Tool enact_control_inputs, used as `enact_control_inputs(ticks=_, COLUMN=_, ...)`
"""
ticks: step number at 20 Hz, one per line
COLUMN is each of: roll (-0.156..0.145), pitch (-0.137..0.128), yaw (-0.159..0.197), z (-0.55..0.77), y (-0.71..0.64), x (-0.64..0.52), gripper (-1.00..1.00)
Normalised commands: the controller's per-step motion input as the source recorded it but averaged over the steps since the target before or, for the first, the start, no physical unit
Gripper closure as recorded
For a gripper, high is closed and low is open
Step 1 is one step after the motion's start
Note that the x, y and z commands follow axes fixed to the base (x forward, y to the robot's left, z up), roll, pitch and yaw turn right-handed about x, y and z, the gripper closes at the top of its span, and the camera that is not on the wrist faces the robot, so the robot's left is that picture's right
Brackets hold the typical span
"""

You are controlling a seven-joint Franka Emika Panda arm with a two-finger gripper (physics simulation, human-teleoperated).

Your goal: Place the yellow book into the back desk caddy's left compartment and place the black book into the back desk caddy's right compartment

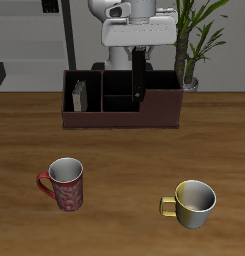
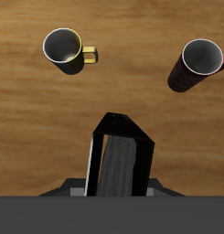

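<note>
My pincer [image 1: 140, 50] hangs above the back desk caddy [image 1: 121, 115], closed on the top edge of the black book [image 1: 140, 75], which hangs upright from it. In the exterior view the book's lower end reaches down to about the caddy's rim, over the middle of the box, near the edge of the wide right compartment [image 1: 159, 103]; I cannot tell whether it has entered any section. From my wrist view the black book [image 2: 121, 160] juts out from between my jaws, its pale page edges facing me.

The yellow book [image 1: 79, 97] stands upright in the left compartment [image 1: 82, 100] at the other end of the caddy, its top showing between the dark walls.

The caddy sits toward the back of the desk [image 1: 124, 170]. Nearer the front edge, well apart from the caddy, stand two mugs: a red mug [image 1: 65, 184] and a yellow mug [image 1: 193, 204], well separated from each other. Behind the desk, beside my base, is a potted plant [image 1: 194, 40].
</note>
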Motion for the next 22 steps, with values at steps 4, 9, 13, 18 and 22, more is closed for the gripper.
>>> enact_control_inputs(ticks=4, roll=0.019, pitch=-0.009, yaw=0.051, z=0.08, y=0.42, x=-0.41, gripper=1.00)
enact_control_inputs(ticks=9, roll=-0.005, pitch=-0.010, yaw=0.017, z=0.15, y=0.32, x=-0.44, gripper=1.00)
enact_control_inputs(ticks=13, roll=0.030, pitch=0.021, yaw=0.024, z=0.04, y=0.25, x=-0.35, gripper=1.00)
enact_control_inputs(ticks=18, roll=0.032, pitch=-0.015, yaw=0.016, z=0.08, y=0.11, x=-0.43, gripper=1.00)
enact_control_inputs(ticks=22, roll=0.010, pitch=-0.018, yaw=0.014, z=0.04, y=-0.01, x=-0.36, gripper=1.00)
